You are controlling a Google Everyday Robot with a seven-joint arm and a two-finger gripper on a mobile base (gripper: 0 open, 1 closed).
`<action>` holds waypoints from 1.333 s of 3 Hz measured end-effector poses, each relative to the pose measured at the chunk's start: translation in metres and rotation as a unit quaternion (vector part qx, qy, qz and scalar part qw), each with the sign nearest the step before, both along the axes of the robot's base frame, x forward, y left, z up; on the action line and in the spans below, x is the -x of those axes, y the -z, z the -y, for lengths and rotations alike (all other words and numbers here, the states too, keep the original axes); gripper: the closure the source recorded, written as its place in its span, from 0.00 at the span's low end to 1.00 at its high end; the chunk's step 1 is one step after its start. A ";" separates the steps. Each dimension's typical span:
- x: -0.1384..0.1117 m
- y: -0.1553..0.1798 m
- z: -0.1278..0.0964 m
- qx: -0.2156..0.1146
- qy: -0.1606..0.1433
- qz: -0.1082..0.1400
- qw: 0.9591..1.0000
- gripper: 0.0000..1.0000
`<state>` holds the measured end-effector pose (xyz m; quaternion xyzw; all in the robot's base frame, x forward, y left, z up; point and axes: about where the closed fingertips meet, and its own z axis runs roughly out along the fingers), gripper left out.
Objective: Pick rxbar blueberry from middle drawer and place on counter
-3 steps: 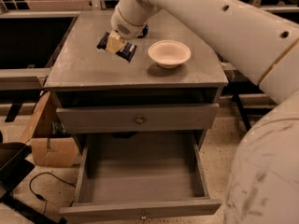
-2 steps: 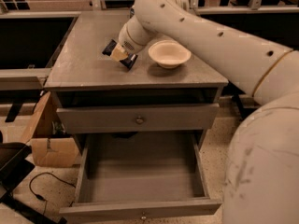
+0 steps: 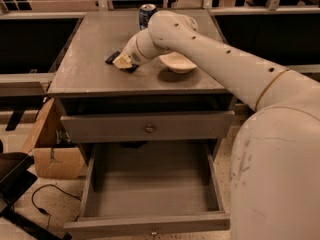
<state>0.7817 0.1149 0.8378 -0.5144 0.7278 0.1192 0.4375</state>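
Note:
The rxbar blueberry [image 3: 112,58], a small dark flat bar, is low over or on the counter [image 3: 85,39] at its middle, left of the bowl; I cannot tell whether it touches. My gripper [image 3: 124,62] is down on the bar and opening, its pale fingers covering the bar's middle. The arm reaches in from the right, over the bowl. The middle drawer [image 3: 150,189] is pulled open, and its grey inside holds nothing.
A pale bowl [image 3: 176,62] sits on the counter just right of the gripper. A blue soda can [image 3: 146,14] stands at the counter's back. The upper drawer [image 3: 148,128] is closed. A cardboard box [image 3: 55,159] and a cable [image 3: 45,201] lie on the floor at left.
The gripper has moved down and toward the front of the counter with the bar, from held above the surface to low at counter level. The soda can has come into sight behind the arm.

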 end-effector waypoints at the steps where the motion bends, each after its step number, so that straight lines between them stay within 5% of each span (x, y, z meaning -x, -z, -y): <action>1: 0.000 0.000 0.000 0.000 0.000 0.000 1.000 0.50; 3: 0.000 0.000 0.000 0.000 0.000 0.000 1.000 0.04; 4: -0.003 -0.005 0.000 0.000 0.000 0.000 1.000 0.00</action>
